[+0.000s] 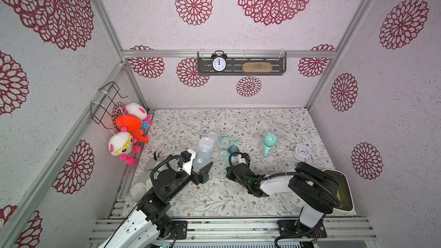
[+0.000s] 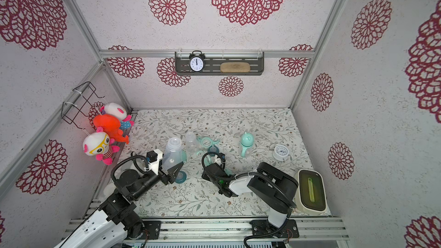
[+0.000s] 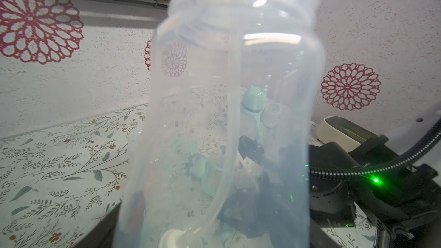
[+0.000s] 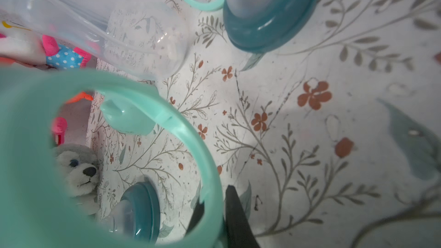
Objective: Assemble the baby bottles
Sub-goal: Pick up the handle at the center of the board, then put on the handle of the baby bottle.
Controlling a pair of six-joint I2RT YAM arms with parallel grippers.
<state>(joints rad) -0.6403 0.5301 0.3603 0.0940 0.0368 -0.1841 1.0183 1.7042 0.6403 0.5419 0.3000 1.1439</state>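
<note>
Toward the left edge of the floral-printed tabletop [image 1: 214,199], the left gripper [image 1: 205,171] is clenched low on a translucent clear bottle [image 1: 203,151], a smooth, softly waisted cylinder held mouth up with its threaded neck bare; whether its base touches the surface I cannot tell. Its hazy wall fills the left wrist view. Just behind it, toward the far edge, a second clear bottle [image 1: 213,137] stands open-mouthed. A dark teal nipple collar [image 2: 180,177], glossy and round with a pale silicone teat, lies beside the left claw on the near side. Near the middle of the tabletop, the right gripper [image 4: 214,206] is closed on the wall of a matte mint handled ring [image 4: 181,130], the thin band pinched between its two black fingers. Just beyond it, another mint ring [image 1: 228,142] lies flat with its two curved handles spread, and a second teal collar [image 1: 233,150] sits touching or nearly touching it. A mint dome cap [image 4: 126,118] with a small ear lies loose on the print. Toward the right edge, one bottle [image 1: 269,145] stands fully assembled, capped and handled, near a small round white alarm clock [image 1: 301,151].
</note>
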